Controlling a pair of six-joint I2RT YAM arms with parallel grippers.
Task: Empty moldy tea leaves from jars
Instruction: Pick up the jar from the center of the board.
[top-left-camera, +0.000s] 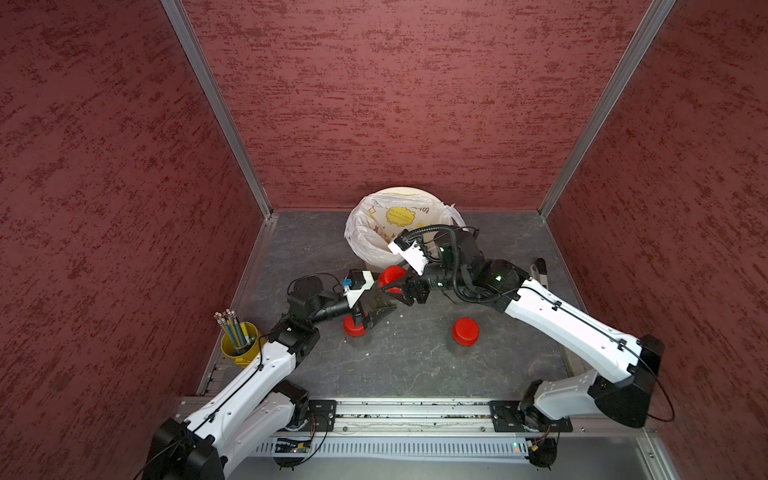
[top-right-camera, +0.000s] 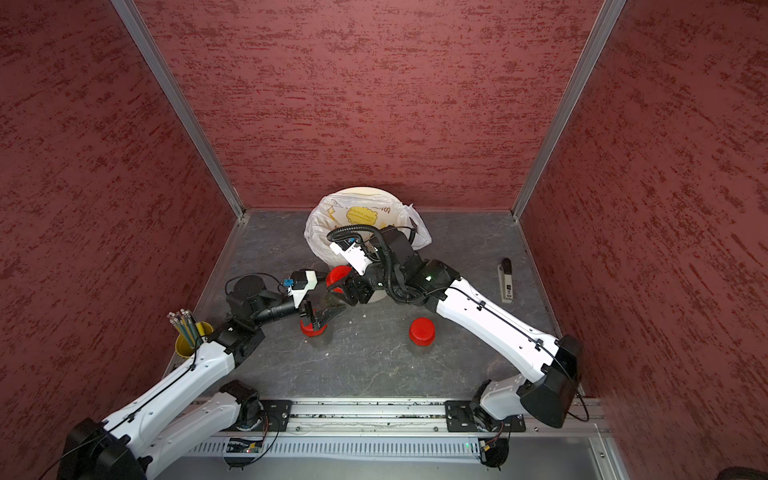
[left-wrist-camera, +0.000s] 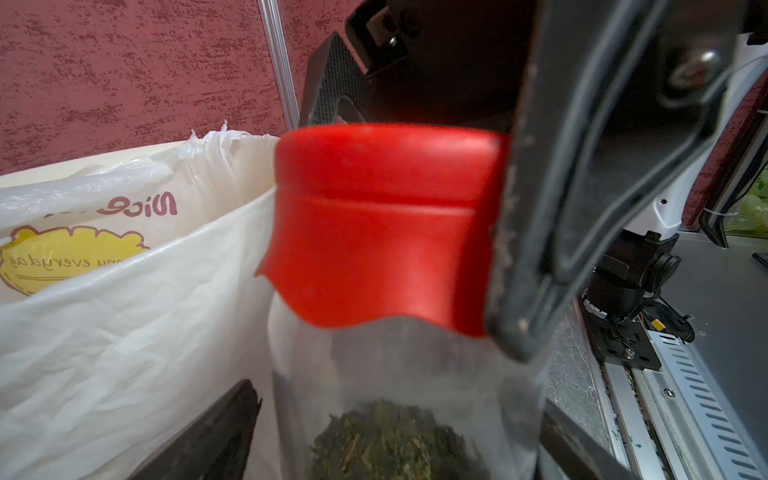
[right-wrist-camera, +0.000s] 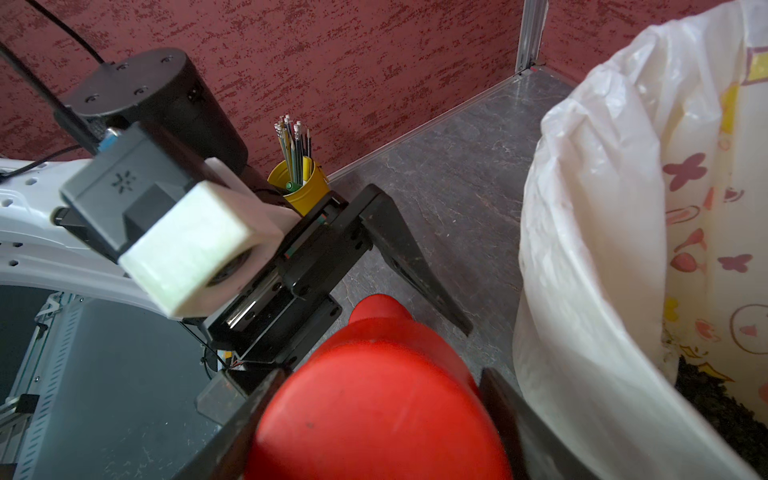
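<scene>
Red cap (right-wrist-camera: 374, 415) dominates right wrist view; left wrist shows tea leaves (left-wrist-camera: 386, 440).

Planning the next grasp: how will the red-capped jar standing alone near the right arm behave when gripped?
The jar has a smooth, clear wall, so it is probably slippery. Being round, it would likely roll if tipped. It looks small, so it is probably light.

Red cap (left-wrist-camera: 386, 224), yellow cup (top-left-camera: 239, 351), white bag (left-wrist-camera: 124, 353)

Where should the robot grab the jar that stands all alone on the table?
The lone jar stands upright, apart from both arms and the other jars. So probably come straight down from above and close the jaws across its round red cap, the topmost part.
</scene>
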